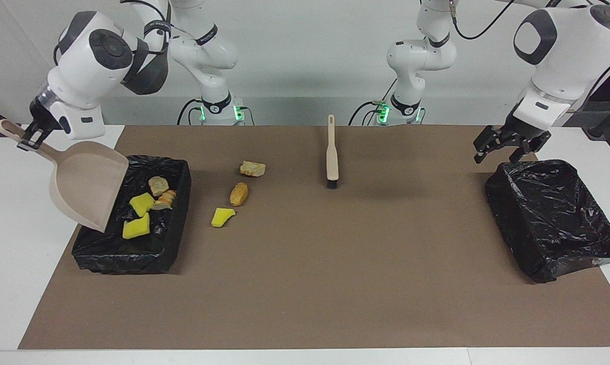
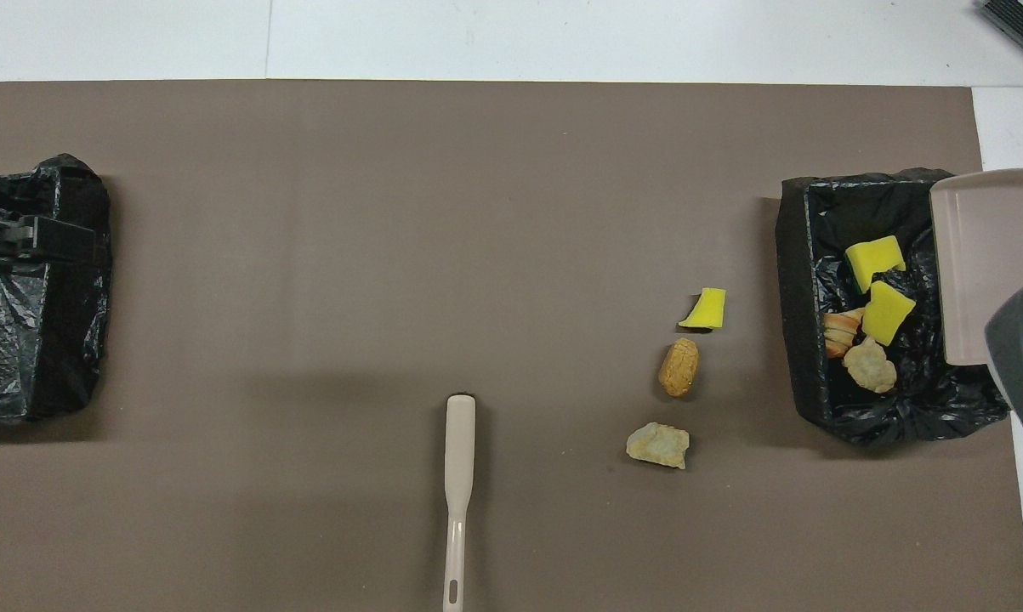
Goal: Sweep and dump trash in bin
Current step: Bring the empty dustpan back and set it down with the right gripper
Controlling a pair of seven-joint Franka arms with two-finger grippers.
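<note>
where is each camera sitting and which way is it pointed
Facing view: high across the table, looking at both robots' bases; right gripper holds the dustpan tipped over a bin, left gripper over the other bin.
Overhead view: above the robots' end, looking steeply down; only the left gripper and part of the right arm show.
Shared: brush, three trash pieces on the mat.

The right arm reaches out from its base past its own end of the table, forearm angled downward, and the right gripper [image 1: 31, 136] hangs in the air, fingers closed on a handle. The left arm stretches wide toward its own end of the table, wrist bent down, and the left gripper [image 1: 506, 146] hovers with its two fingers spread apart, holding nothing.
</note>
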